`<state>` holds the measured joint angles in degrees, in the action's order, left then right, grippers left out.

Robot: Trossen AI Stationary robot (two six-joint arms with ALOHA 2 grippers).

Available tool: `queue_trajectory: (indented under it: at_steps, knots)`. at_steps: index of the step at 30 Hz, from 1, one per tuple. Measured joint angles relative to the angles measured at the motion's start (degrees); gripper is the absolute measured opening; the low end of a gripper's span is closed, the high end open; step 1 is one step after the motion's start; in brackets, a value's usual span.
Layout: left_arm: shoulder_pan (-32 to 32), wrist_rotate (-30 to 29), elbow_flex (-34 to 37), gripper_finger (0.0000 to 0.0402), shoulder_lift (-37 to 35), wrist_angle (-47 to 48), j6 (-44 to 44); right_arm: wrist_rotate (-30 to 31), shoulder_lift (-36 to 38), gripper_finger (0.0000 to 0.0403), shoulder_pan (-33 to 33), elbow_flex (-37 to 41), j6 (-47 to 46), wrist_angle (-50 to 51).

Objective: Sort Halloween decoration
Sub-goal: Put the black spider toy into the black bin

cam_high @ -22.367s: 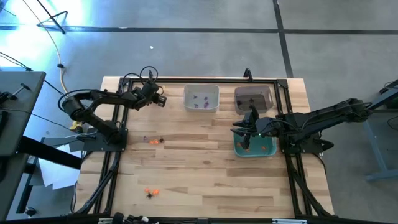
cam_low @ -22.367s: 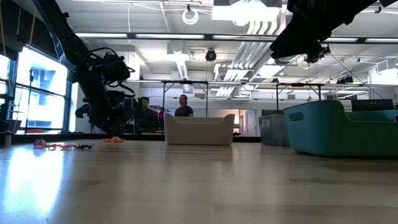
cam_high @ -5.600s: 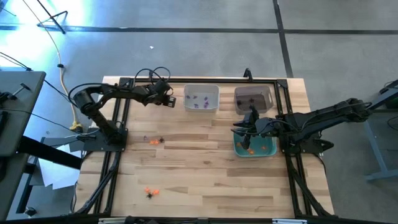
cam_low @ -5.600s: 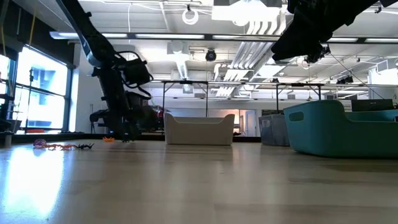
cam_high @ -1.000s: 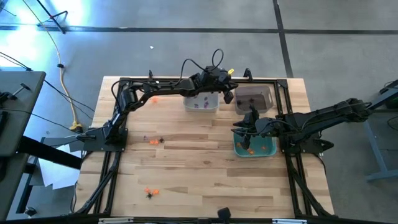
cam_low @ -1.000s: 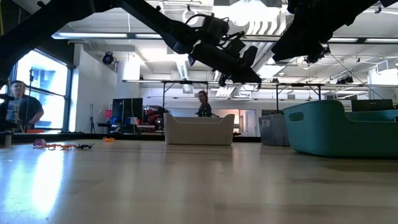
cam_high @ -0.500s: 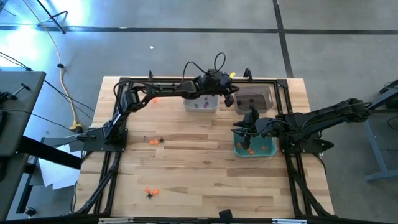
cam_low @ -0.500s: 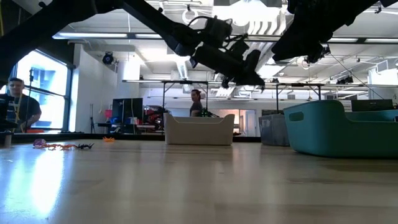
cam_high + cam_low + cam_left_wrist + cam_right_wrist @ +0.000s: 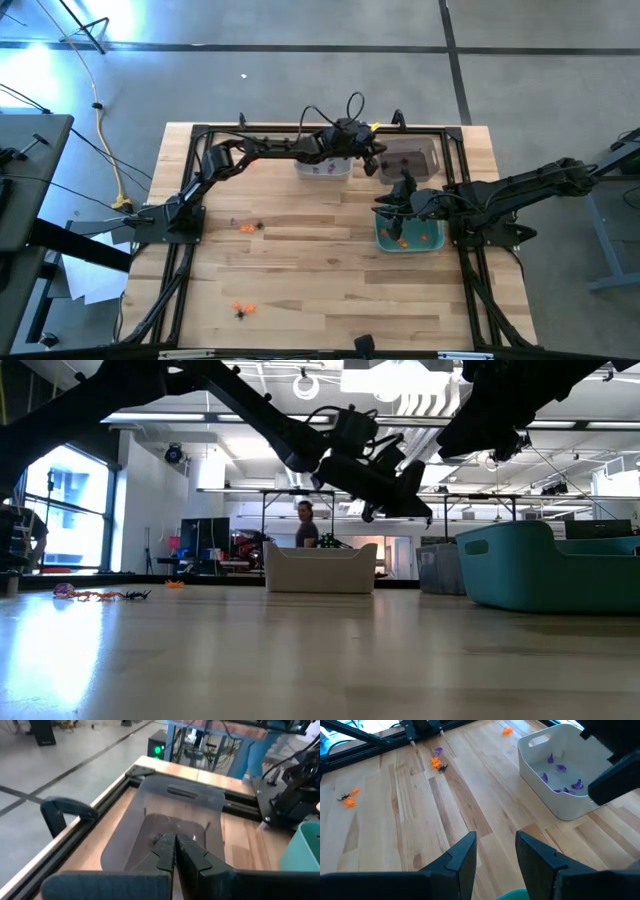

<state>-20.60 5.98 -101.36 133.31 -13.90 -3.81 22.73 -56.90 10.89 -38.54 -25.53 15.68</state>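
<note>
My left gripper (image 9: 374,164) reaches across the far side of the table and hangs shut above the near-left part of the dark bin (image 9: 150,827), its tips (image 9: 175,838) pointing into it; I see nothing between them. A small dark trinket (image 9: 157,839) lies on the bin floor. My right gripper (image 9: 396,204) waits open above the teal bin (image 9: 386,240). Halloween decoration pieces lie on the wood: an orange, black and purple group (image 9: 246,227) and an orange and black group (image 9: 241,309). Purple pieces (image 9: 560,769) sit in the white bin (image 9: 300,152); orange ones (image 9: 427,238) in the teal bin.
A black frame (image 9: 300,129) runs along the far edge and both sides of the table. The three bins stand in the far right half. Bare wood lies in the middle (image 9: 320,270). A person (image 9: 304,524) stands in the room behind.
My left gripper has moved far toward the table's right edge and risen, and has closed. The right arm has kept still.
</note>
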Motion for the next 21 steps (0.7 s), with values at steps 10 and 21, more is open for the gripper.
queue_trajectory:
  at_steps: [10, 21]
  knots:
    - [0.0, 1.4, 0.0, 0.0, 1.5, -1.3, -0.6, 0.0, 0.0, 0.0133, 0.0, 0.0, 0.0, 0.0]
    - [0.6, 2.5, 0.0, 0.0, 1.9, -1.8, -0.6, 0.0, 0.0, 0.0133, 0.0, 0.0, 0.0, 0.0]
